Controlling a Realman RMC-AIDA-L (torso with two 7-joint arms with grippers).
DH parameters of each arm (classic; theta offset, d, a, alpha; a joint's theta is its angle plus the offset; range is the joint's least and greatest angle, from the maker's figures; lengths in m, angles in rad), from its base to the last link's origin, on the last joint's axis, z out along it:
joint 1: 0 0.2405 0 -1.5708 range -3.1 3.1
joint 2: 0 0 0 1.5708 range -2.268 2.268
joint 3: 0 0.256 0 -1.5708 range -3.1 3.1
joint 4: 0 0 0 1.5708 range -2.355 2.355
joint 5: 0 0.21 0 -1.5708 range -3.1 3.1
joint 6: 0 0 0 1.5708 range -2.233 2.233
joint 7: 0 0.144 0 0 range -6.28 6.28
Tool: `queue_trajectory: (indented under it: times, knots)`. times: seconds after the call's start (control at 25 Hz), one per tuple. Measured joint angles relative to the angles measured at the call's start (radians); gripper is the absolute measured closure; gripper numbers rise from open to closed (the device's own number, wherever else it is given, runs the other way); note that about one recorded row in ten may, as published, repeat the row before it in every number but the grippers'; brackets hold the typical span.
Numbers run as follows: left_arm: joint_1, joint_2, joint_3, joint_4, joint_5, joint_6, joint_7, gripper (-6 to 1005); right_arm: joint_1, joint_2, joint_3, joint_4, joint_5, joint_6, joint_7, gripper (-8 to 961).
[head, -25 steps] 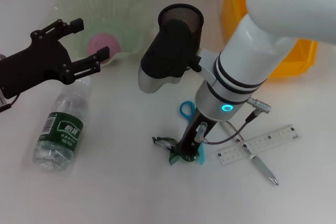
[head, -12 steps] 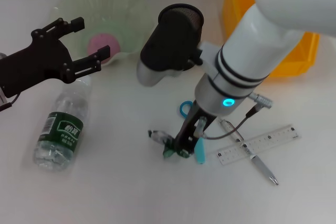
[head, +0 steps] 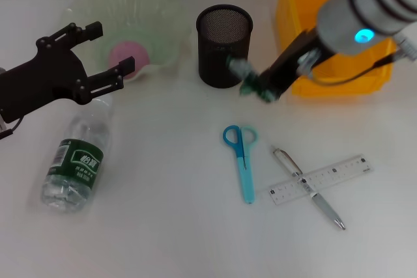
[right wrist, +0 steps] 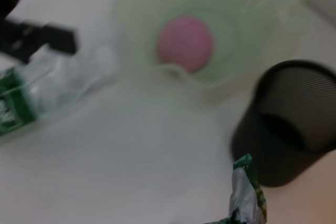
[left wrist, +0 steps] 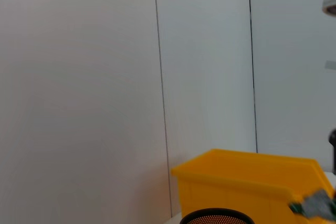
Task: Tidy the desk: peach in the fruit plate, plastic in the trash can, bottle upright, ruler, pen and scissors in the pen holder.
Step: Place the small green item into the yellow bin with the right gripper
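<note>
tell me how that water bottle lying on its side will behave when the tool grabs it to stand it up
The bottle looks clear, thin-walled and possibly empty, so probably light and may dent when squeezed. It lies on its side on the table, so a nudge could roll it. Its smooth plastic and label may slip in the left tool.

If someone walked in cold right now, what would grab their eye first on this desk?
The right gripper, raised beside the black mesh pen holder with a crumpled plastic wrapper pinched in it, in front of the yellow bin. Then the open left gripper hovering by the water bottle lying on its side, near the pink peach in the green plate.
</note>
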Motion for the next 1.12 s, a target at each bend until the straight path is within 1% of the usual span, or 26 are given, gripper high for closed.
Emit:
queue_trajectory:
  times: [0.04, 0.08, 0.12, 0.16, 0.2, 0.24, 0.28, 0.32, 0.36, 0.44, 0.48, 0.6, 0.64, 0.68, 0.72, 0.84, 0.92, 0.96, 1.0, 1.04, 1.08, 1.12]
  knots:
    - [0.001, 0.000, 0.001, 0.001, 0.000, 0.002, -0.001, 157, -0.010, 0.000, 0.033, -0.022, -0.011, -0.001, -0.007, 929]
    - [0.002, 0.000, 0.002, 0.001, 0.000, 0.006, -0.001, 157, -0.025, 0.000, 0.096, -0.056, -0.036, 0.005, -0.023, 928]
    - [0.002, 0.000, 0.002, 0.001, 0.000, 0.008, 0.000, 157, -0.025, 0.000, 0.096, -0.056, -0.036, 0.005, -0.023, 927]
    - [0.002, 0.000, 0.003, 0.000, 0.000, 0.010, 0.000, 157, -0.038, 0.000, 0.170, -0.084, -0.062, 0.020, -0.034, 926]
    - [0.002, -0.001, 0.004, -0.003, 0.000, 0.012, 0.000, 157, -0.043, 0.000, 0.209, -0.091, -0.070, 0.031, -0.041, 925]
    - [0.002, -0.001, 0.004, -0.003, 0.000, 0.012, 0.000, 157, -0.043, 0.000, 0.209, -0.091, -0.070, 0.031, -0.041, 924]
    - [0.001, -0.001, 0.004, -0.005, 0.000, 0.014, 0.000, 157, -0.053, -0.001, 0.273, -0.096, -0.075, 0.059, -0.063, 923]
    - [0.001, -0.001, 0.004, -0.005, 0.000, 0.014, 0.000, 157, -0.053, -0.001, 0.273, -0.096, -0.075, 0.059, -0.063, 922]
    - [0.000, -0.002, 0.005, -0.006, 0.000, 0.014, 0.001, 157, -0.059, -0.002, 0.303, -0.088, -0.075, 0.082, -0.081, 920]
    - [0.000, -0.002, 0.005, -0.006, 0.000, 0.014, 0.001, 157, -0.072, -0.002, 0.353, -0.056, -0.078, 0.136, -0.108, 918]
    - [-0.002, -0.002, 0.006, -0.006, 0.000, 0.017, 0.001, 157, -0.086, -0.003, 0.378, -0.025, -0.078, 0.186, -0.112, 917]
    - [-0.006, -0.003, 0.007, -0.007, 0.000, 0.026, -0.004, 157, -0.122, -0.001, 0.383, 0.023, -0.075, 0.291, -0.110, 914]
    - [-0.006, -0.003, 0.007, -0.007, 0.000, 0.026, -0.004, 157, -0.122, -0.001, 0.383, 0.023, -0.075, 0.291, -0.110, 913]
    - [-0.007, -0.003, 0.007, -0.007, -0.001, 0.031, -0.005, 157, -0.136, 0.001, 0.378, 0.070, -0.073, 0.345, -0.107, 912]
    - [-0.007, -0.003, 0.007, -0.007, -0.001, 0.031, -0.005, 157, -0.136, 0.001, 0.378, 0.070, -0.073, 0.345, -0.107, 911]
    - [-0.007, -0.003, 0.007, -0.006, -0.002, 0.035, -0.005, 157, -0.139, 0.002, 0.377, 0.138, -0.067, 0.387, -0.106, 908]
    - [-0.008, -0.003, 0.007, 0.001, -0.003, 0.055, -0.021, 157, -0.147, 0.002, 0.377, 0.162, -0.044, 0.407, -0.111, 906]
    - [-0.008, -0.003, 0.007, 0.001, -0.003, 0.055, -0.021, 157, -0.164, -0.001, 0.377, 0.169, -0.002, 0.422, -0.120, 905]
    - [-0.008, -0.003, 0.007, 0.003, -0.003, 0.061, -0.031, 157, -0.172, -0.001, 0.377, 0.164, 0.017, 0.427, -0.124, 700]
    - [-0.008, -0.003, 0.007, 0.003, -0.003, 0.061, -0.031, 157, -0.172, -0.001, 0.377, 0.164, 0.017, 0.427, -0.124, 666]
    - [-0.008, -0.003, 0.007, 0.003, -0.003, 0.061, -0.031, 157, -0.205, -0.001, 0.376, 0.129, 0.079, 0.434, -0.162, 632]
    - [-0.007, -0.002, 0.007, 0.011, -0.004, 0.069, -0.059, 157, -0.264, 0.002, 0.374, 0.081, 0.210, 0.441, -0.256, 598]
